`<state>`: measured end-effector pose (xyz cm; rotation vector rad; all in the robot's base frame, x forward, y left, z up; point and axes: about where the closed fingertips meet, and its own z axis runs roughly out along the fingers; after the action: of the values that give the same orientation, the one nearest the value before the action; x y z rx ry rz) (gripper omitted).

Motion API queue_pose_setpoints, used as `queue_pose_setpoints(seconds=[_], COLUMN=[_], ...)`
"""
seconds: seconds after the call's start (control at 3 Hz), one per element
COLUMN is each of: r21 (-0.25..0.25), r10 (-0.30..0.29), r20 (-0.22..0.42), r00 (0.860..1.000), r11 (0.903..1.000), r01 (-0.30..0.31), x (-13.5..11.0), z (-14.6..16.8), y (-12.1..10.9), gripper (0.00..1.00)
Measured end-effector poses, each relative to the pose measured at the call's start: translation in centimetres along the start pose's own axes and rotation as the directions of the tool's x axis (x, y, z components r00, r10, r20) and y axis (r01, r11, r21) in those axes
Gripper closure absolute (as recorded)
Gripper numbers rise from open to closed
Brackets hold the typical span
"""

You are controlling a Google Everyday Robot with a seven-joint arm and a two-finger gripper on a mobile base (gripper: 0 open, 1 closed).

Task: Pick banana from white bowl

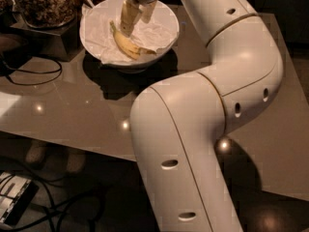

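The banana (pixel 126 44) is yellow and curved, with a greenish stem pointing up-left. It lies on crumpled white paper inside the white bowl (pixel 166 38) at the top of the view. My gripper (pixel 136 20) hangs over the bowl from above, its two pale fingers (pixel 128 16) spread apart just above the banana's middle and upper part. The fingers are open and hold nothing. My large white arm fills the right and lower centre of the view.
A glass jar of brown nuts (pixel 43 4) stands on a dark box at the top left, close to the bowl. A black cable (pixel 34 76) loops on the brown tabletop (pixel 72 110) at the left. Below the table's front edge are floor cables.
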<state>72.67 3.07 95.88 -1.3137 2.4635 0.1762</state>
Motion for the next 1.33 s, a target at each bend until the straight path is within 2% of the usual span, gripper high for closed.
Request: queue_pose_setpoints(seconds=[0.33, 0.67, 1.0, 1.33], r21=[-0.002, -0.006, -0.011, -0.015], r10=[0.009, 0.019, 0.025, 0.027], r20=[-0.032, -0.059, -0.079, -0.094], r00=[0.999, 0.998, 0.997, 0.995], r11=[1.0000, 0.9998, 0.9996, 0.9995], r01=[-0.009, -0.020, -0.026, -0.028], x=[0.1, 0.3, 0.6, 0.8], z=[1.7, 3.2, 4.3, 5.0], y=[-0.3, -0.6, -0.8, -0.9], gripper=[0.39, 0.55, 0.46, 0.43])
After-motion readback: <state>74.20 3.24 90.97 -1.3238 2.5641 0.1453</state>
